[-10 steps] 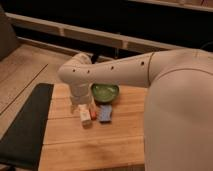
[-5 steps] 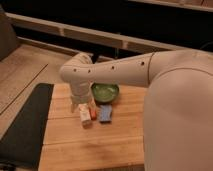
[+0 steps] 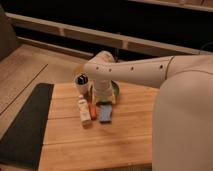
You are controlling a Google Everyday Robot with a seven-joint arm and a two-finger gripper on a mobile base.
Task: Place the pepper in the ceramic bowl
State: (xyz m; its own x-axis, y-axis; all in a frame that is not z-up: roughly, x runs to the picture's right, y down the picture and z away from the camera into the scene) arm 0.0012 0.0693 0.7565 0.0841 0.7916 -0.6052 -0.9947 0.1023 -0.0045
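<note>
The orange-red pepper [image 3: 92, 109] lies on the wooden table [image 3: 100, 140], between a white bottle [image 3: 83, 111] and a blue sponge [image 3: 105, 112]. Just behind it, only a sliver of the green ceramic bowl [image 3: 116, 89] shows past the arm's white wrist. My gripper [image 3: 102, 98] points down at the end of that wrist, right above the sponge's far end and in front of the bowl. It is open and holds nothing. Its tips are mostly hidden by the wrist.
A small white cup [image 3: 81, 80] with a dark inside stands at the table's back left. A black mat [image 3: 25, 130] lies along the table's left side. The robot's white body [image 3: 185, 120] fills the right.
The wrist has swung right and down, so it now covers most of the green bowl and hangs over the blue sponge. The objects on the table have not moved.
</note>
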